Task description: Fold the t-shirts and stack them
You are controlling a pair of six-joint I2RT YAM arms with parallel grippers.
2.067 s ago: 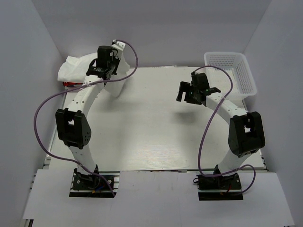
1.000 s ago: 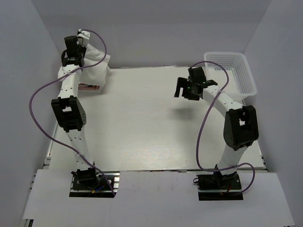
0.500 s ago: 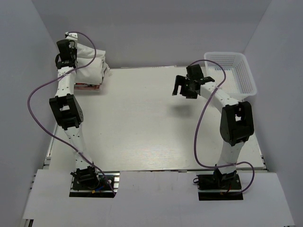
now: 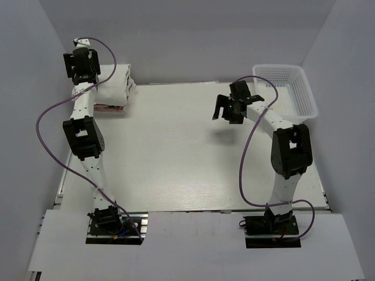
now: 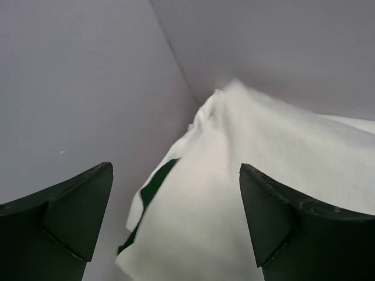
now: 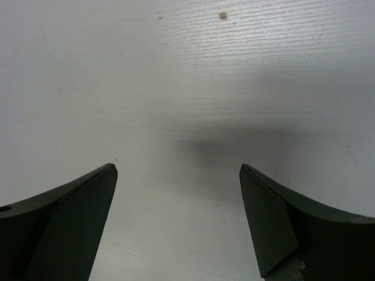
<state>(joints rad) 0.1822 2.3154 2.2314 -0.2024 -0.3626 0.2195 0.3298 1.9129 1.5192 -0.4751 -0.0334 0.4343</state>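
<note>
T-shirts (image 4: 114, 88) stacked at far-left table (image 4: 176, 152) corner; left tool (image 5: 176, 175) and right tool (image 6: 177, 170) spread apart.

I count from the middle of the table (image 4: 176, 152), with 12 o'clock at the far edge. The pile of t-shirts (image 4: 114, 88) sits at 10 o'clock, in the far left corner. The big t-shirt (image 5: 263, 193) lies on top, and the smaller t-shirts (image 4: 111, 108) lie under it. My left gripper (image 5: 174, 168) is above the pile, on its far left side, close to the walls. The basket (image 4: 285, 88) sits at 2 o'clock, in the far right corner. My right gripper (image 6: 177, 167) hangs over the table, at 8 o'clock from the basket and well apart from the pile.
</note>
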